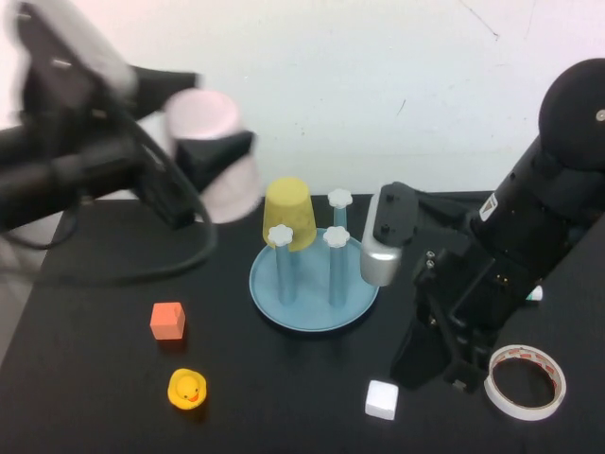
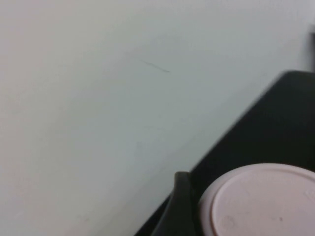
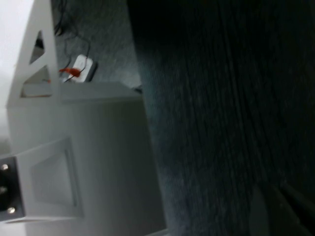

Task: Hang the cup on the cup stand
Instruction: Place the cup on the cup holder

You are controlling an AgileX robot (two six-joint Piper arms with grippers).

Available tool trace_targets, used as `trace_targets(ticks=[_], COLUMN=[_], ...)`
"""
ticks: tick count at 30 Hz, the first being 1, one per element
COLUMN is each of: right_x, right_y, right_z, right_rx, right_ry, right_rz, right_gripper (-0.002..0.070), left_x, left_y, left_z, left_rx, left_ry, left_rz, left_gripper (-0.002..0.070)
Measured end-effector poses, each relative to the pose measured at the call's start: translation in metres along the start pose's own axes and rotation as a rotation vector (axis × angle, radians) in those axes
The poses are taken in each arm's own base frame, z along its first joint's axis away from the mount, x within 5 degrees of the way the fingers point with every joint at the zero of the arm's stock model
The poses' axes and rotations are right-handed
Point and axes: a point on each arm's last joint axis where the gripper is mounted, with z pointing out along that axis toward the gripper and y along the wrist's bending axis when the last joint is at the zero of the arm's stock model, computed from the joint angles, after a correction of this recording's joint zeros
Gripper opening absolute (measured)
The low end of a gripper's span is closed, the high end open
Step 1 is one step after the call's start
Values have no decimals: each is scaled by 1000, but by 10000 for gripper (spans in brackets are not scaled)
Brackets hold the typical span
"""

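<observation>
The pale pink cup (image 1: 204,115) hangs in the air at the back left, above the table and to the left of the cup stand (image 1: 317,310). My left gripper (image 1: 219,156) is shut on it, with one dark finger across its side. In the left wrist view the cup's round end (image 2: 261,201) fills the corner beside one finger (image 2: 179,206). The stand is a teal dish with blue pegs topped by white knobs. A yellow cup (image 1: 288,213) sits upside down on a back peg. My right gripper (image 1: 442,371) points down at the table to the right of the stand, holding nothing that I can see.
An orange cube (image 1: 167,321) and a yellow duck (image 1: 187,389) lie front left. A white cube (image 1: 381,399) sits in front of the stand. A roll of tape (image 1: 525,381) lies front right beside the right arm.
</observation>
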Motion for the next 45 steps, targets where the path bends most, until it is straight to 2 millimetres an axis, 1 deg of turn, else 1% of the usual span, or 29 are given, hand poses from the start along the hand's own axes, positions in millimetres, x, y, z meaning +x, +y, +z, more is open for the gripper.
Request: trace_targets(ticks=[2, 5, 9, 10, 15, 18, 26, 29, 33, 41, 45], right_x=[1, 1, 2, 2, 2, 2, 2, 2, 2, -2, -3], right_y=[1, 2, 7, 7, 8, 8, 8, 8, 8, 7, 7], right_z=[-1, -3, -10, -11, -12, -12, -12, -12, -12, -12, -12], right_rx=[-6, 2, 21, 22, 27, 27, 27, 25, 23, 39, 33], right_ry=[10, 11, 4, 3, 5, 5, 4, 4, 2, -43, -56], right_rz=[23, 43, 71, 76, 111, 123, 148, 150, 150, 157, 162], right_gripper=[17, 10, 8, 8, 6, 6, 6, 6, 6, 6, 6], left_x=[12, 26, 43, 49, 63, 75, 105, 109, 119, 145, 158], left_y=[8, 22, 43, 47, 68, 76, 81, 81, 82, 80, 82], left_z=[21, 49, 84, 92, 124, 142, 191, 204, 215, 228, 233], left_rx=[82, 161, 215, 224, 264, 294, 392, 410, 415, 396, 357], left_ry=[1, -5, -16, -16, -48, -63, -118, -140, -144, -98, -59], left_rz=[27, 42, 39, 35, 34, 29, 43, 63, 68, 46, 30], left_gripper=[547, 547, 547, 547, 547, 546, 546, 546, 546, 546, 546])
